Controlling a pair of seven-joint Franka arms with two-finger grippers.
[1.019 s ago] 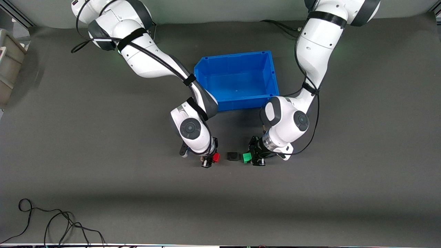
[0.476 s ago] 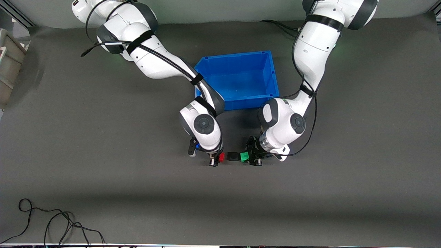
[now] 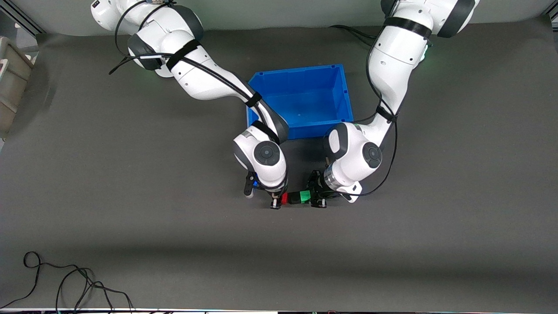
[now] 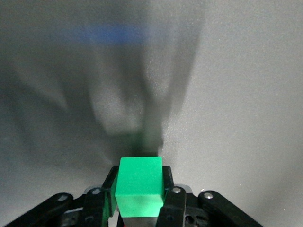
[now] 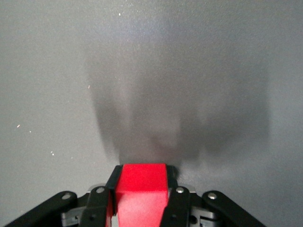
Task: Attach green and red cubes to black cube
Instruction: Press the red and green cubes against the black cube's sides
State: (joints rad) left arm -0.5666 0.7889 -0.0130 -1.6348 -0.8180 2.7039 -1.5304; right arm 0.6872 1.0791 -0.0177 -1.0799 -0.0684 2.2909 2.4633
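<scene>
1. Your left tool (image 3: 314,197) sits low at the table (image 3: 130,174), its fingers (image 4: 174,201) clamped on the green cube (image 3: 306,195); the left wrist view shows the cube pinched between both pads with its end face sticking out ahead of them.
2. Your right tool (image 3: 276,199) is just as low, gripping the red cube (image 3: 284,199); in the right wrist view the red block fills the gap between the two fingers (image 5: 176,201).
3. Neither tool has room to spare: each is closed to the width of its cube and holds nothing else.
4. The black cube (image 3: 295,197) lies on the table between the two tools, nearer the front camera than the blue bin (image 3: 344,93).
5. From the front, the three cubes form one short row: red toward the right arm's end, black in the middle, green toward the left arm's end.
6. Green looks pressed against the black cube's side, and red appears to touch its other side; whether either joint is fully seated, you cannot tell from these views.
7. Neither wrist view shows the black cube clearly: only grey table and shadow lie ahead of each held cube.
8. A loose black cable (image 3: 65,283) lies at the table's near edge, well apart from the cubes.
</scene>
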